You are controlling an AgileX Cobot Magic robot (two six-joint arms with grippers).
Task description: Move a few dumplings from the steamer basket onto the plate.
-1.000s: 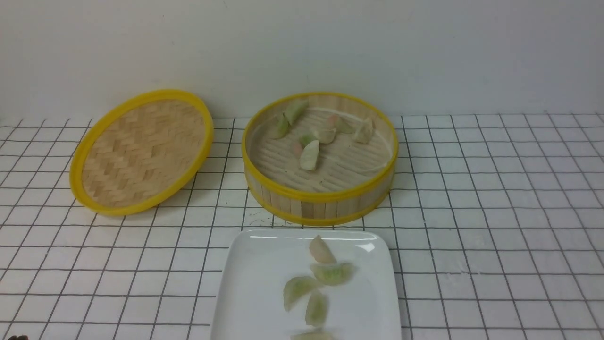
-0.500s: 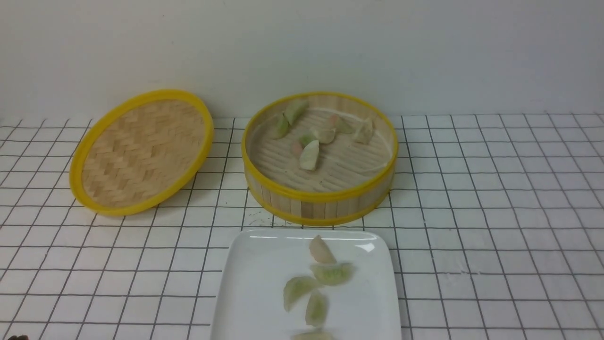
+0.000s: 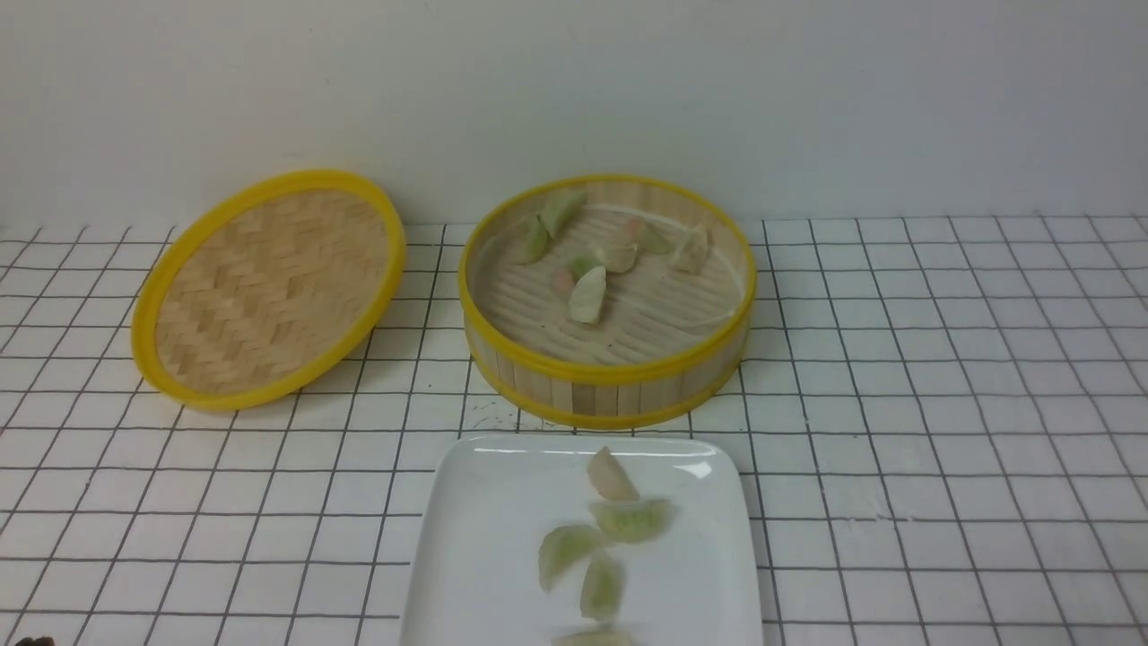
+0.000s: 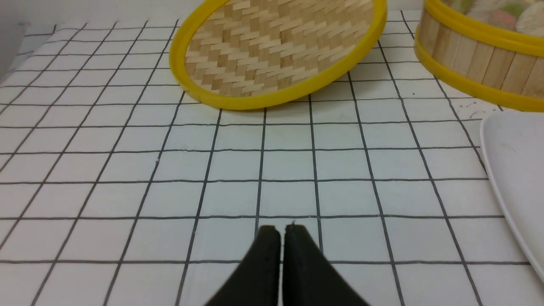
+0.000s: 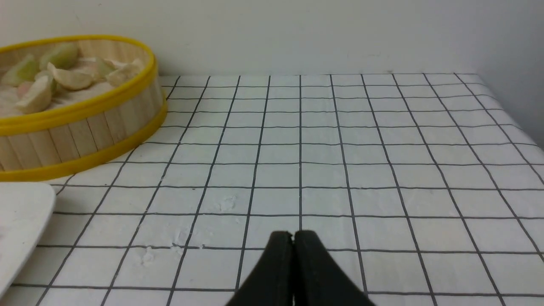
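Observation:
The round bamboo steamer basket (image 3: 619, 386) stands mid-table with several dumplings (image 3: 588, 294) on its slat floor. The white plate (image 3: 484, 538) lies in front of it at the near edge and holds several dumplings (image 3: 563, 549). Neither gripper shows in the front view. In the left wrist view my left gripper (image 4: 281, 231) is shut and empty, low over the grid cloth, with the plate's rim (image 4: 510, 170) and the steamer (image 4: 476, 63) off to one side. In the right wrist view my right gripper (image 5: 293, 236) is shut and empty, with the steamer (image 5: 85, 127) and the plate corner (image 5: 21, 221) to one side.
The flat woven yellow-rimmed lid (image 3: 269, 287) lies tilted to the left of the steamer, and also shows in the left wrist view (image 4: 276, 46). A white wall runs behind the table. The cloth's right edge (image 5: 510, 114) shows in the right wrist view.

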